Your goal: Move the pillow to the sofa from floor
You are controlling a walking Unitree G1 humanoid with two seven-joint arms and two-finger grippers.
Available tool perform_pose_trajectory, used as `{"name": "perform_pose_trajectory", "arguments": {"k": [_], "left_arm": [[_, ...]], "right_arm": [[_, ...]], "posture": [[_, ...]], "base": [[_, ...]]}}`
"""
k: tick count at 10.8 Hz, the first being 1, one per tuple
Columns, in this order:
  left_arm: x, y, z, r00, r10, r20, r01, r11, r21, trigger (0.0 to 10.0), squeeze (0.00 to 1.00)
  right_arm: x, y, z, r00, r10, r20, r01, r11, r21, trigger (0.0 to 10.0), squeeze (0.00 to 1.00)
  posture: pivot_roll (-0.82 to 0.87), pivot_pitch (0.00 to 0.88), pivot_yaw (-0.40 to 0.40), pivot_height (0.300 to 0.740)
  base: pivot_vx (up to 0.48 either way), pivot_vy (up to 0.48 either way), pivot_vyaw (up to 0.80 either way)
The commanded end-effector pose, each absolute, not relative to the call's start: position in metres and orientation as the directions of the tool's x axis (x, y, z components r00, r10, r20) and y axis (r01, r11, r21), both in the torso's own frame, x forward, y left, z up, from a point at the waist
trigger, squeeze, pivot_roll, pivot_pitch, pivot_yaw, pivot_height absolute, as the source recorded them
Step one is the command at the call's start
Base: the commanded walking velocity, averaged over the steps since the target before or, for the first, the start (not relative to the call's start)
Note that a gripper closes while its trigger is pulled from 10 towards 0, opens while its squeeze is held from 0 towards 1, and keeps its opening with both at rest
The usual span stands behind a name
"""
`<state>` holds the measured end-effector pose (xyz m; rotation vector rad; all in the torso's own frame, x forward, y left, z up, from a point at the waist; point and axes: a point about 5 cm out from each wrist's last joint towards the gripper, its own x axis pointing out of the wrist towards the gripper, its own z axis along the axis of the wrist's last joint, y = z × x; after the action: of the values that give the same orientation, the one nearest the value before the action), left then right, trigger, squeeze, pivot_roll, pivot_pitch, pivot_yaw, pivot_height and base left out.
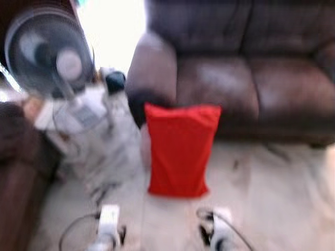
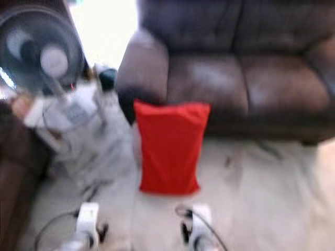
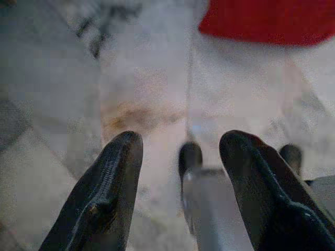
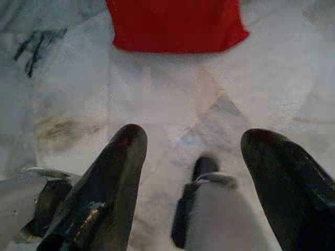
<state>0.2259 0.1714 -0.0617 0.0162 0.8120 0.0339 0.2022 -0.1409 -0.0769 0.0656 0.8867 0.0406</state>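
A red pillow (image 1: 180, 149) stands upright on the pale marble floor, leaning against the front of the brown leather sofa (image 1: 251, 78). The eye views are blurred. Both arms hang low at the bottom edge, short of the pillow: the left arm (image 1: 107, 227) and the right arm (image 1: 217, 230). In the left wrist view my left gripper (image 3: 180, 144) is open above the floor, with the pillow's (image 3: 269, 21) lower edge ahead. In the right wrist view my right gripper (image 4: 193, 141) is open too, and the pillow (image 4: 175, 23) lies straight ahead.
A standing fan (image 1: 47, 52) and a low table with clutter (image 1: 78, 117) stand to the left. A brown armchair (image 1: 15, 172) fills the near left. A bright doorway (image 1: 112, 31) lies behind. Bare floor (image 1: 277, 193) spreads to the right.
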Motion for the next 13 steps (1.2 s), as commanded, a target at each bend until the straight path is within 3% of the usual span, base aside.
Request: {"name": "perform_pose_trajectory", "arguments": {"k": [1, 2, 13], "left_arm": [[0.2148, 0.1659, -0.0694, 0.651, 0.027, -0.758, -0.025, 1.000, 0.015, 10.0, 0.00], [0.2149, 0.1661, -0.0693, 0.651, 0.028, -0.758, -0.025, 1.000, 0.015, 10.0, 0.00], [0.2152, 0.1654, -0.0692, 0.651, 0.029, -0.758, -0.029, 0.999, 0.013, 10.0, 0.00]], "right_arm": [[0.1932, -0.1484, -0.0818, 0.607, 0.040, -0.794, 0.012, 0.998, 0.060, 10.0, 0.00], [0.1929, -0.1480, -0.0819, 0.606, 0.040, -0.794, 0.022, 0.998, 0.067, 10.0, 0.00], [0.1944, -0.1488, -0.0810, 0.613, 0.043, -0.789, 0.004, 0.998, 0.057, 10.0, 0.00]], "posture": [[0.12, 0.170, 0.023, 0.740], [0.12, 0.172, 0.025, 0.740], [0.12, 0.179, 0.019, 0.740]], "base": [[0.255, 0.000, 0.00], [0.251, 0.000, -0.76], [0.247, 0.000, 0.00]]}}
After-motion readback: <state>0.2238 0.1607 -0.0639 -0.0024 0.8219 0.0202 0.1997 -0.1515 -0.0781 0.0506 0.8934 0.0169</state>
